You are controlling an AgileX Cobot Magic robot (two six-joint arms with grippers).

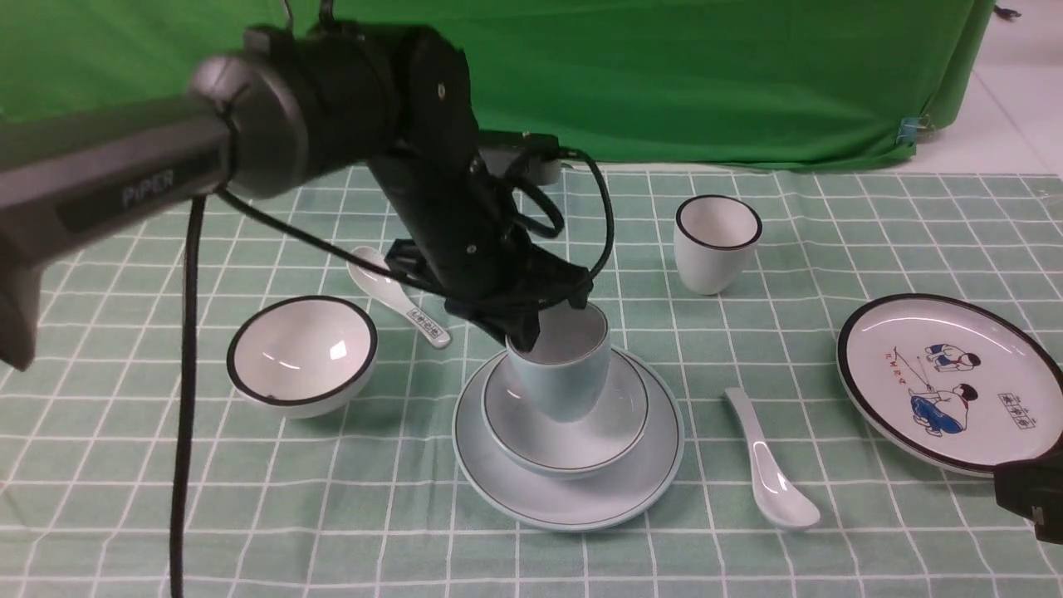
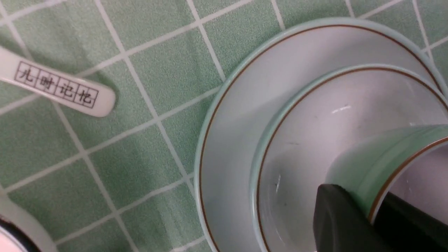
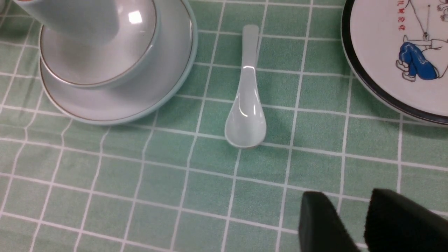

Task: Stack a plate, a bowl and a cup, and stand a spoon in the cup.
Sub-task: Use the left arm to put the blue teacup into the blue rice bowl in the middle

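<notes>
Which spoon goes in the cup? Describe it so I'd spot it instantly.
Find the pale blue-green plate in the middle of the checked cloth. The spoon lies just right of it. Its handle is plain white; the other spoon bears dark characters.

Spoon [image 3: 245,105] on checked cloth [image 3: 140,182] — beside plate [image 3: 105,106]

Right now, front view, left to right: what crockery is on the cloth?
Black-rimmed white bowl → patterned spoon → blue-green plate, bowl and cup stacked → black-rimmed white cup → plain white spoon → cartoon plate.
</notes>
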